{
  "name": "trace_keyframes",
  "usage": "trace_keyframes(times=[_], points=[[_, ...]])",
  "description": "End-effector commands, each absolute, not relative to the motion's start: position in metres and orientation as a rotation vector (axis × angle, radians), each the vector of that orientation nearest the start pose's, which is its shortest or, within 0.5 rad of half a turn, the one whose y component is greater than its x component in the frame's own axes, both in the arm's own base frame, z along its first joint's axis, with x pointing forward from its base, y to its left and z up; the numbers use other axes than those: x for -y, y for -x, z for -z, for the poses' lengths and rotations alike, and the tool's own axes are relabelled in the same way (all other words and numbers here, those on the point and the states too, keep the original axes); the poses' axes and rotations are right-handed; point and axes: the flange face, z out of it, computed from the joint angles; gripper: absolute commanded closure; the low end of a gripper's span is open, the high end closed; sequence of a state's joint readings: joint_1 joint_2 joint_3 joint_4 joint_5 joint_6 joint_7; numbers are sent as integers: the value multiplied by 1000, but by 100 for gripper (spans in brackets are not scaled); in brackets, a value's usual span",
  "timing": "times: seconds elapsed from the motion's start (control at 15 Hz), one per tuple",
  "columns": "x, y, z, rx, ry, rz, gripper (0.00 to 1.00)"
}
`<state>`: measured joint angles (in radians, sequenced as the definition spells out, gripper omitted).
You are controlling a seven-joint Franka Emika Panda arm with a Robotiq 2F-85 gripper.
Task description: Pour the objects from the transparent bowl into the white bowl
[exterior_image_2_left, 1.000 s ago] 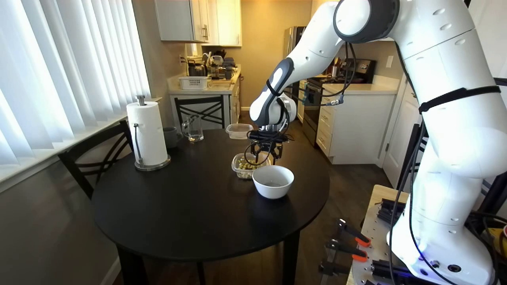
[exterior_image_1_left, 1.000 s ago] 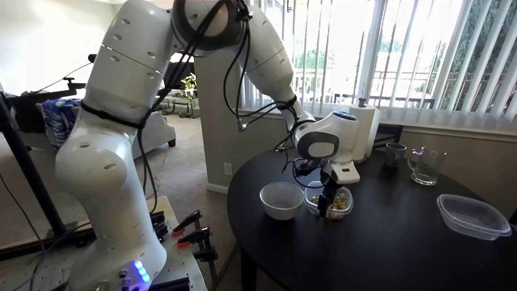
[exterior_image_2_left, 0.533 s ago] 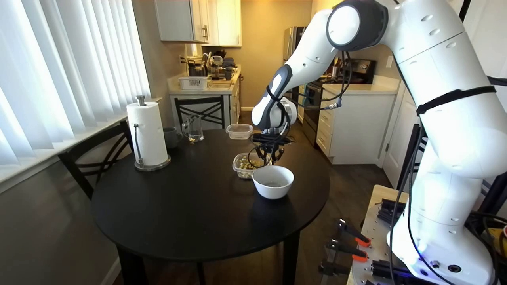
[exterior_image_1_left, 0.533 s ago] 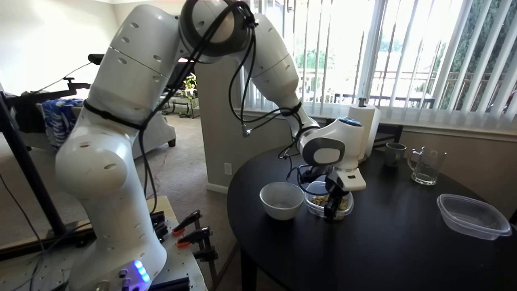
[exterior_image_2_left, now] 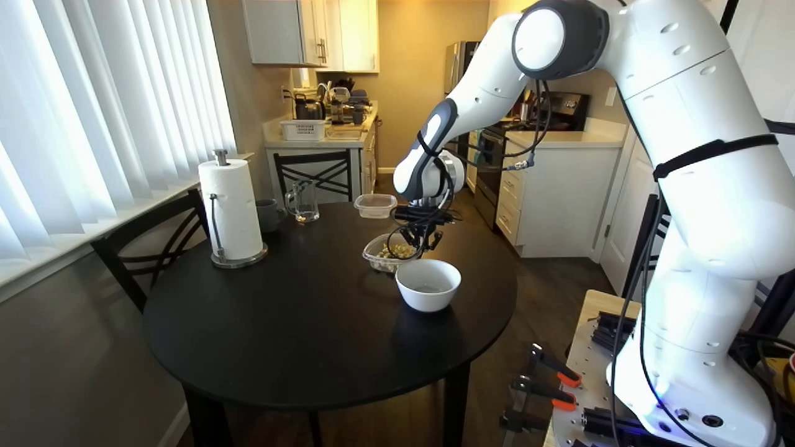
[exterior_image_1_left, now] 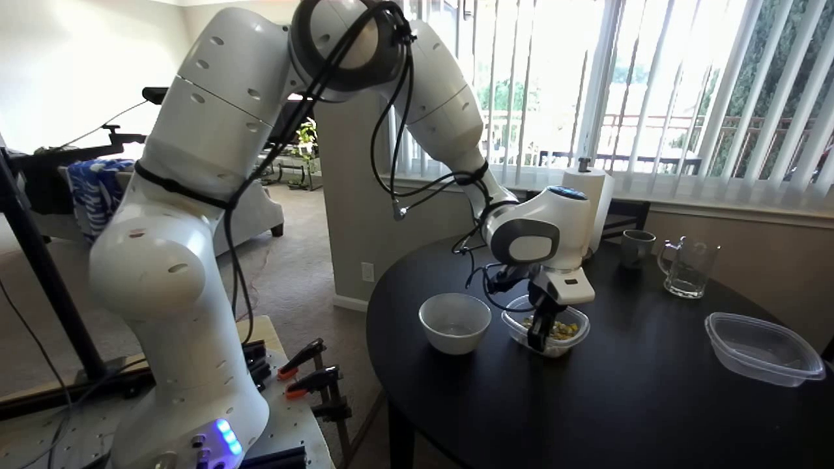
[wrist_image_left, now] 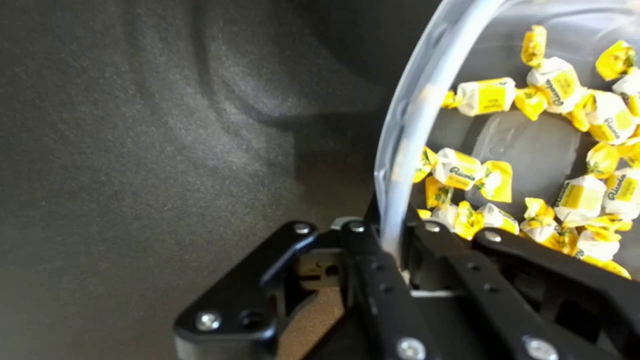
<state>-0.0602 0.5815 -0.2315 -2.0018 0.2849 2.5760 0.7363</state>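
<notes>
Small yellow-and-white wrapped candies (wrist_image_left: 560, 85), loose in a curved-rim clear plastic bowl (wrist_image_left: 420, 112), just beside a round opaque white bowl (exterior_image_1_left: 455, 329), which stands on a round black table (exterior_image_1_left: 625, 391). We list the black two-fingered hand (wrist_image_left: 392, 232) as narrow, holding the clear bowl pinched at its rim.

white bowl (exterior_image_2_left: 428, 302) 1 | transparent bowl (wrist_image_left: 414, 122) 1 | candies (wrist_image_left: 487, 97) 10+ | clear container (exterior_image_1_left: 761, 346) 1 | mugs (exterior_image_1_left: 636, 250) 2 | paper-towel roll (exterior_image_2_left: 233, 211) 1
</notes>
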Motion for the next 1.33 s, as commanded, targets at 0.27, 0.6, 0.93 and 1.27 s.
trace_keyframes(times=[0.27,0.6,0.93,1.27], points=[[146,-563,-276,-1567,2562,306,97],[119,-526,-360,-1226,2803,389,97],[90,-475,-423,-943,3072,256,97],[68,-452,-451,-711,3325,103,97]])
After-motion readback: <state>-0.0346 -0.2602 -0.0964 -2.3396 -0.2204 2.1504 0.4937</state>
